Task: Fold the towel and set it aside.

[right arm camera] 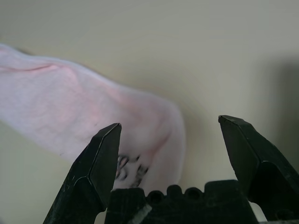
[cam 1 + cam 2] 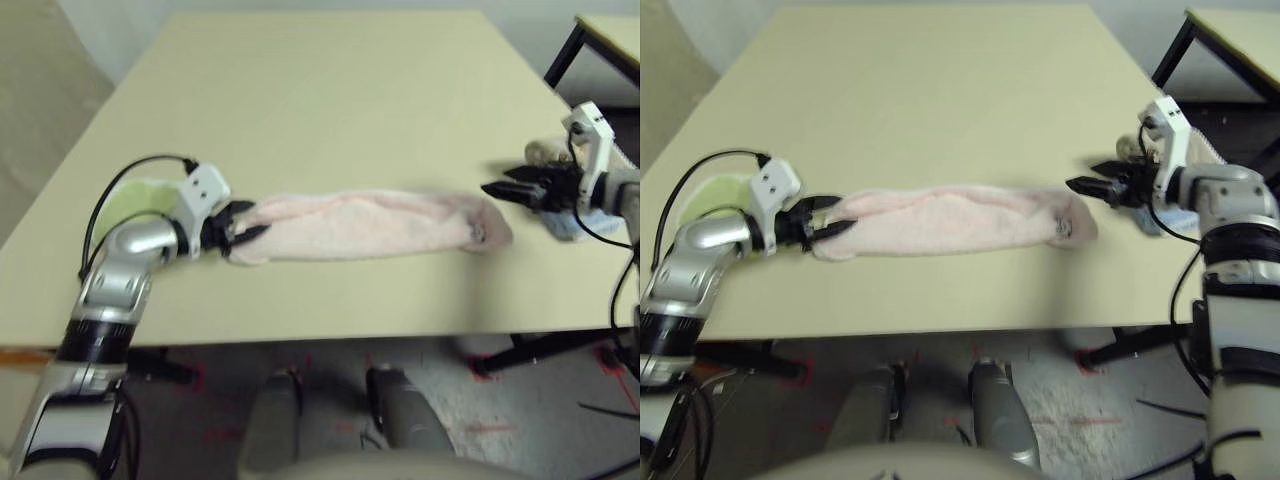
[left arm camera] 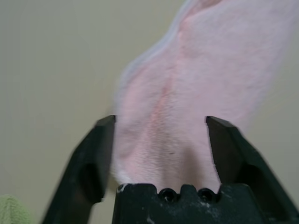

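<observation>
The pale pink towel (image 2: 360, 225) lies as a long narrow strip across the near part of the table (image 2: 330, 100). Its dark embroidered mark (image 2: 1064, 226) is at its right end. My left gripper (image 2: 255, 220) is at the strip's left end. In the left wrist view the left gripper (image 3: 161, 122) stands open, and the towel (image 3: 187, 107) runs between its spread fingers without being pinched. My right gripper (image 2: 490, 190) hovers just off the right end, apart from the cloth. Seen from the right wrist, the right gripper (image 1: 170, 122) is open, with the towel's marked end (image 1: 128, 170) in front of it.
A lime-green towel (image 2: 135, 200) lies under my left forearm near the table's left edge. A light blue towel (image 2: 562, 226) with a beige one (image 2: 545, 152) sits behind my right gripper at the right edge. Another table (image 2: 610, 35) stands at the back right.
</observation>
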Motion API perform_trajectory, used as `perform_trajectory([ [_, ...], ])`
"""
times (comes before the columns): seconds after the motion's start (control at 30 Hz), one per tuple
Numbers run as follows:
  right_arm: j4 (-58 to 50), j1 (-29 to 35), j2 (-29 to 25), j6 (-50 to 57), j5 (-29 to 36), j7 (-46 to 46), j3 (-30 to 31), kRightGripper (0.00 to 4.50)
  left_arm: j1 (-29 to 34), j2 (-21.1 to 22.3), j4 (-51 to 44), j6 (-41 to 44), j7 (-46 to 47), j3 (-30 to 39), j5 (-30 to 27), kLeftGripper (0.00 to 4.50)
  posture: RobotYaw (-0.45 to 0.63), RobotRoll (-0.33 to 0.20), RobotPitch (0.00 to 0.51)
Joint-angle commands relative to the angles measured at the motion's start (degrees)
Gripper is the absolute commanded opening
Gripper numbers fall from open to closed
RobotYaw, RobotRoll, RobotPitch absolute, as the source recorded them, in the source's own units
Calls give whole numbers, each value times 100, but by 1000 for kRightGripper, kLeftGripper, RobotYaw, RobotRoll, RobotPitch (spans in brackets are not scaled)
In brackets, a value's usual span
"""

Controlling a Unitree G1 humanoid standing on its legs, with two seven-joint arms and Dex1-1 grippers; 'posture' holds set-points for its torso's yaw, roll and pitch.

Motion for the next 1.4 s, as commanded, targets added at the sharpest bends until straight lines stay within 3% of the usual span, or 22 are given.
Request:
perform_trajectory([
  [0.03,-356,326,-195,1138,214,247,83,4500,237,136,-600,435,-6,146,-289,4458,89,0,123],
  [0.27,-692,833,109,2730,649,-472,-278,4500,534,367,-1121,867,-138,183,-630,4458,105,0,119],
  [0.47,-673,799,748,3642,1089,-1551,-1114,4500,495,407,-849,826,-189,228,-728,4458,106,0,115],
  [0.73,-517,699,1524,3667,1235,-3144,-2105,4500,423,473,-676,732,-278,184,-707,4458,104,0,119],
  [0.87,-572,692,1662,3451,1260,-3605,-2327,3569,387,449,-607,673,-272,147,-681,4500,104,0,120],
  [1.17,-881,836,654,2388,1025,-2385,-1107,97,361,406,-464,537,-277,57,-623,4500,93,0,120],
  [1.4,-683,373,219,1370,737,-1796,-634,9,274,370,-224,350,-288,-13,-552,4500,86,0,118],
])
